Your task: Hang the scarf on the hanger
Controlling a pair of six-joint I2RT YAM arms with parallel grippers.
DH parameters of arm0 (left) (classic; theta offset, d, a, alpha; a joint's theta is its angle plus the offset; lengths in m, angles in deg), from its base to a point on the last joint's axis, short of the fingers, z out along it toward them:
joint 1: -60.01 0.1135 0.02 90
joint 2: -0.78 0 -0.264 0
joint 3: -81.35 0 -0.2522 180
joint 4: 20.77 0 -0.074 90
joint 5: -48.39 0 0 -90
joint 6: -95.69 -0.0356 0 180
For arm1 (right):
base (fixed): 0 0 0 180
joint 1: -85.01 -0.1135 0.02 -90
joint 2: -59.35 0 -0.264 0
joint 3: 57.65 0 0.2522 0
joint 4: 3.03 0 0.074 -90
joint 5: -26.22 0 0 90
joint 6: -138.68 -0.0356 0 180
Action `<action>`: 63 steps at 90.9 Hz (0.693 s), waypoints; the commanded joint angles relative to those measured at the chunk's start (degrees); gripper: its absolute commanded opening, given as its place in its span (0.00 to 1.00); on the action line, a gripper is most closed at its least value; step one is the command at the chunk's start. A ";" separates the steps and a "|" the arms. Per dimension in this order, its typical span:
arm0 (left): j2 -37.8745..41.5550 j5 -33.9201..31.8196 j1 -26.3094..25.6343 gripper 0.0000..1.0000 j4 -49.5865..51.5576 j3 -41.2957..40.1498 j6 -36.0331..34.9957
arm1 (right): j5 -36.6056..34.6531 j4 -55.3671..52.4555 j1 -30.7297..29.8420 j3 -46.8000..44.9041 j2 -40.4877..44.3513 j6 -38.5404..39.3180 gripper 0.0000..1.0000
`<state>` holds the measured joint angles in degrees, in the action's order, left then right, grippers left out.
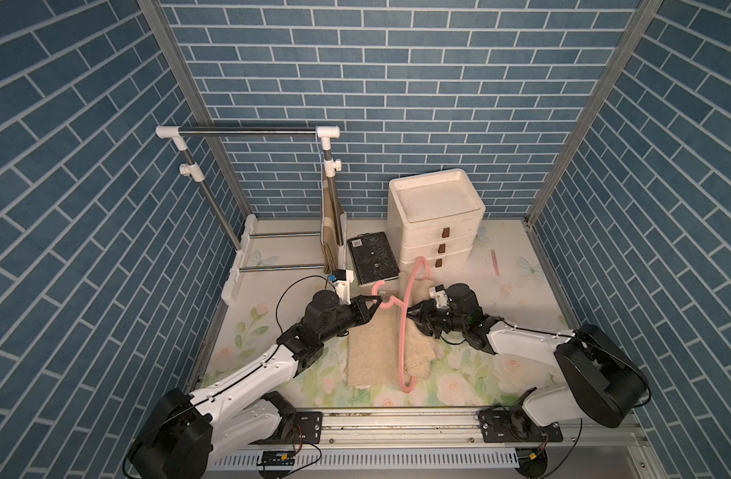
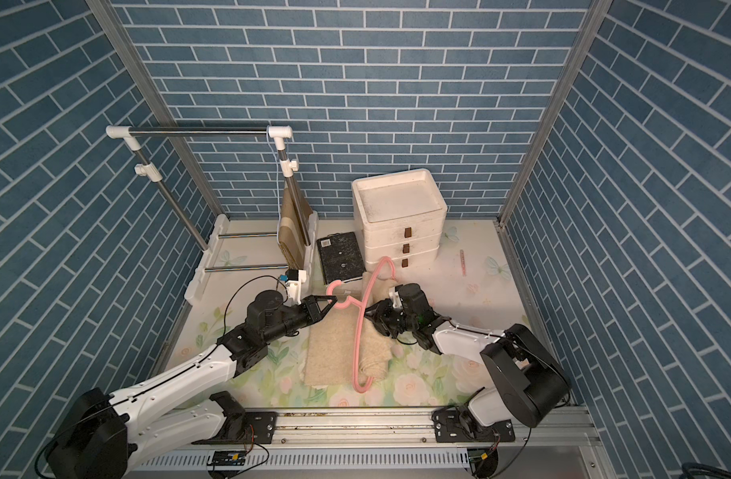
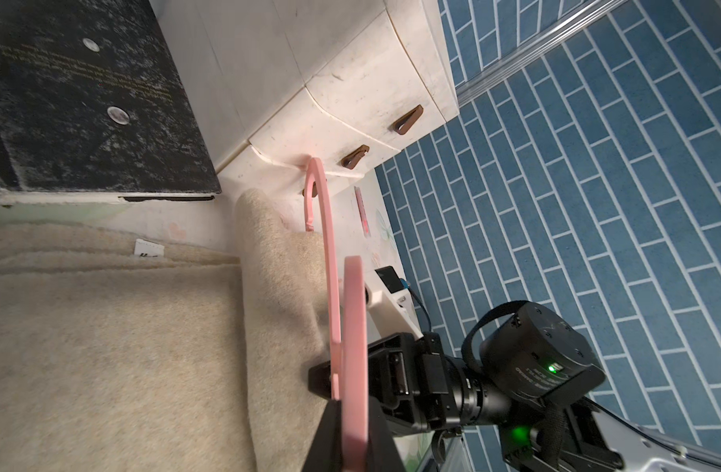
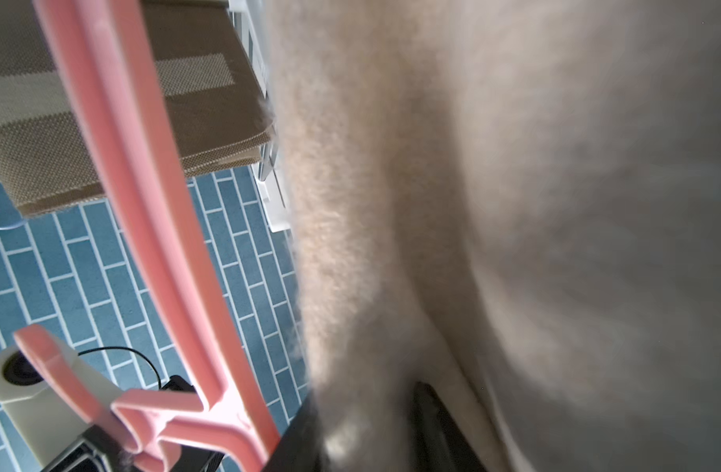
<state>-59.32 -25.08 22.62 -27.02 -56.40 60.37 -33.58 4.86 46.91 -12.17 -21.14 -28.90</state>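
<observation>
Left gripper (image 1: 376, 305) is clamped tight on the hook end of the hanger (image 1: 402, 331), holding it on edge. Its far tip is near the drawers (image 1: 436, 215), its near tip low by the scarf's front edge. Scarf (image 1: 370, 350) lies on the table (image 1: 500, 373) between my arms, with cloth on both sides of the hanger. Right gripper (image 1: 411, 314) is at the scarf. Its fingers (image 4: 432, 421) are parted, with fabric between them. Pinched or loose, I cannot tell.

top views: overhead, facing back wall (image 1: 397, 83), far | wrists: close (both share the pink hanger (image 3: 354, 347))
</observation>
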 commanded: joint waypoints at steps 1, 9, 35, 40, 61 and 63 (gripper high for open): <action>-0.78 -0.46 -0.40 0.00 -1.00 1.57 0.15 | 0.98 -9.22 1.16 -0.75 6.32 6.60 0.49; -1.33 -0.38 -0.37 0.00 -1.04 1.98 -0.01 | 2.49 -15.58 2.87 -1.03 10.52 10.52 0.56; -1.71 0.58 -0.37 0.00 0.23 3.32 -0.18 | 9.25 -22.36 4.73 -1.99 13.33 16.90 0.36; -1.55 0.69 -0.34 0.00 0.56 3.64 -0.25 | 9.82 -21.76 4.11 -1.23 12.03 17.45 0.31; -0.31 0.91 -0.37 0.00 4.81 6.08 -0.40 | 13.82 -13.49 -0.49 2.51 2.57 17.39 0.24; -0.20 0.92 -0.40 0.00 5.29 6.23 -0.44 | 14.12 -12.67 -0.96 2.96 1.73 17.38 0.25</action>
<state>-61.02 -24.86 22.58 -22.60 -52.88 60.28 -22.85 -13.08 48.09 -12.41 -15.85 -13.82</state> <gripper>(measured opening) 0.129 0.246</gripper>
